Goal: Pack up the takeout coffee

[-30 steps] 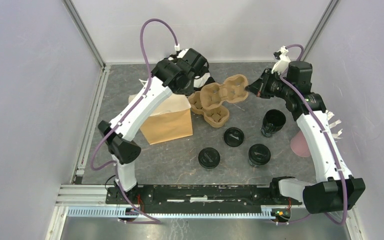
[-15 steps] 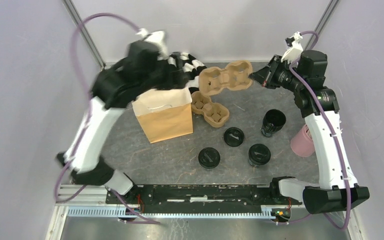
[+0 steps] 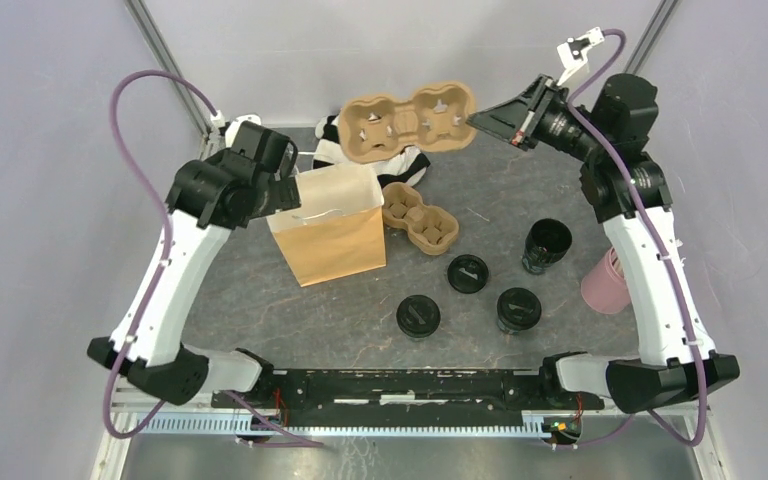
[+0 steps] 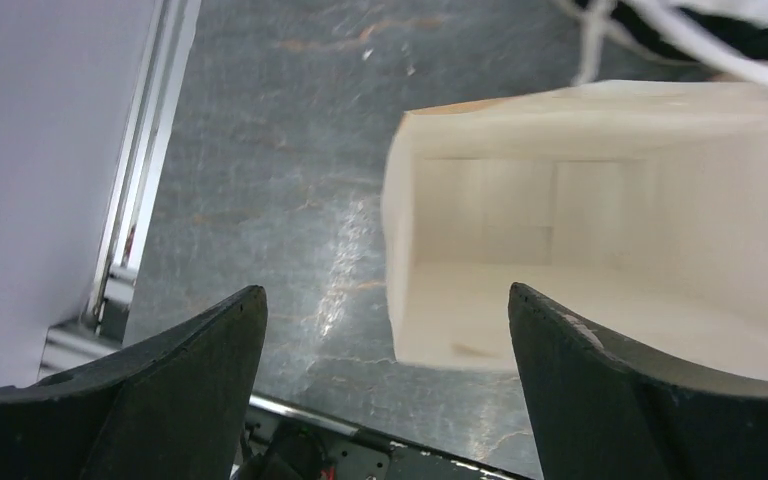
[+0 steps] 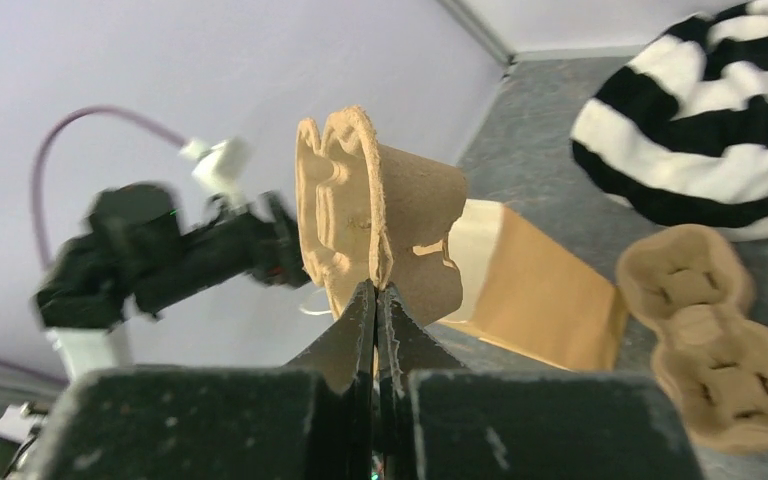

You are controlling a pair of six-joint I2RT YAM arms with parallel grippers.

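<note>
Two lidded black coffee cups [image 3: 418, 316] [image 3: 518, 308] stand at the front of the table, far from both grippers. My right gripper [image 3: 477, 119] [image 5: 375, 287] is shut on the rim of a brown cardboard carrier [image 3: 408, 118] [image 5: 385, 205], held in the air at the back. Beside the upper left edge of the brown paper bag [image 3: 332, 238] [image 4: 600, 240], my left gripper [image 3: 282, 192] [image 4: 385, 292] is open and holds nothing. The bag stands upright with its mouth open, and its inside looks bare.
Another cardboard carrier [image 3: 420, 220] [image 5: 715, 335] lies right of the bag. A loose black lid [image 3: 467, 273] and an open black cup [image 3: 545, 243] sit nearby. A pink cup [image 3: 606, 285] stands at the right. A striped cloth [image 3: 400, 162] [image 5: 705, 135] lies at the back.
My left gripper opened, let go of the bag and swung left to the bag's left side. My right gripper lifted the carrier up and towards the back.
</note>
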